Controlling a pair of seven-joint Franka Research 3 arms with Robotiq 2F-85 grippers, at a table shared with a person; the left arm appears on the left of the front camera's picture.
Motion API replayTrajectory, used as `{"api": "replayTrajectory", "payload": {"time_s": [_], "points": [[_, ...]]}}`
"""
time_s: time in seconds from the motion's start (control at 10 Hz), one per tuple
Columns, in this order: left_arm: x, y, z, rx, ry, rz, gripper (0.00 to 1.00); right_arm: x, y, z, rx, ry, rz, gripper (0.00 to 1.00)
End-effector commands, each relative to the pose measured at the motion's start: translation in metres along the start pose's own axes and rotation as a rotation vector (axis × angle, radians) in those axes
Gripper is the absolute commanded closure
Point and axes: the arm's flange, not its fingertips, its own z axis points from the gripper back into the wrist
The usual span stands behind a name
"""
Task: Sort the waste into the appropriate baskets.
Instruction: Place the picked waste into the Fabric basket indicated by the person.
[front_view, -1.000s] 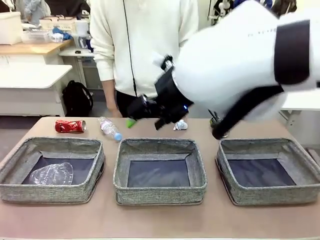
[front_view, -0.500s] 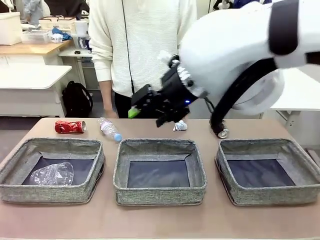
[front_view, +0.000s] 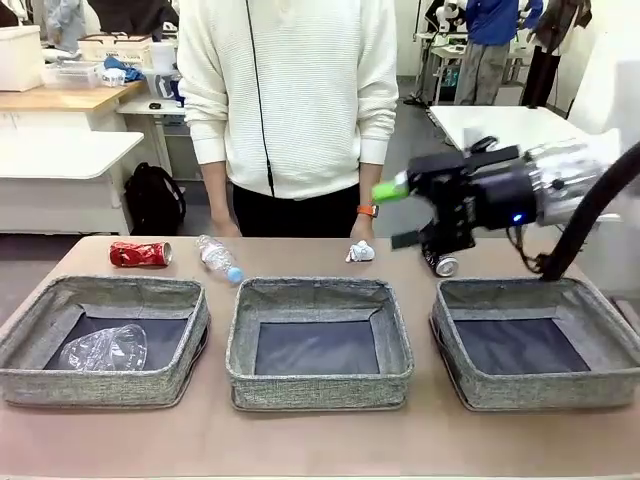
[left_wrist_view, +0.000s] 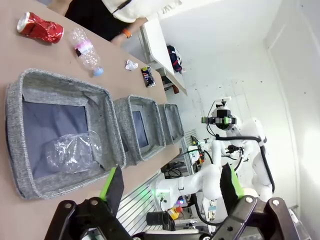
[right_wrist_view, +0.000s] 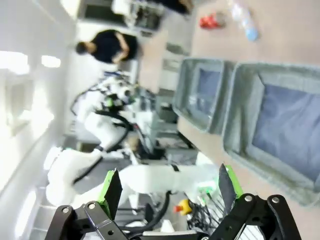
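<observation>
Black soda can (front_view: 444, 265) is my pick. It lies on its side on the far strip of the table (front_view: 320, 440), just off the far-left corner of the right basket (front_view: 540, 392). Its silver end faces my side, so I read the long axis as running roughly near-to-far; part of the can is hidden behind my finger.

White paper wad (front_view: 360, 251) sits a little to its left, not touching it.

Right gripper (front_view: 395, 214) hangs high above the can, jaws wide apart, nothing in them. Catch: the fingers (front_view: 387, 189) point sideways toward my left, not down. So the can lies below and a bit right of the tips, under the palm rather than between the pads. I'd pitch the wrist down and set the jaws across the can's short width before descending.

Left gripper (left_wrist_view: 171, 186) is spread and empty too, back by the left basket (left_wrist_view: 65, 82) and well away from the can. The right arm is clearly nearer.

Further out, the pink-labelled bottle (front_view: 218, 256) and red can (front_view: 140, 253) lie far-left. A crushed clear cup (front_view: 103, 348) is in the left basket.
</observation>
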Motion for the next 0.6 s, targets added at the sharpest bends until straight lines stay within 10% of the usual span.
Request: {"api": "replayTrajectory", "payload": {"time_s": [0.0,0.5], "points": [[0.001,-0.002,-0.001,-0.015,-0.006,-0.019,0.0,-0.06,-0.086,0.064,0.163,-0.114,-0.051,0.0],[0.001,-0.002,-0.001,-0.015,-0.006,-0.019,0.0,-0.188,-0.156,0.139,0.188,-0.472,-0.144,0.0]]}}
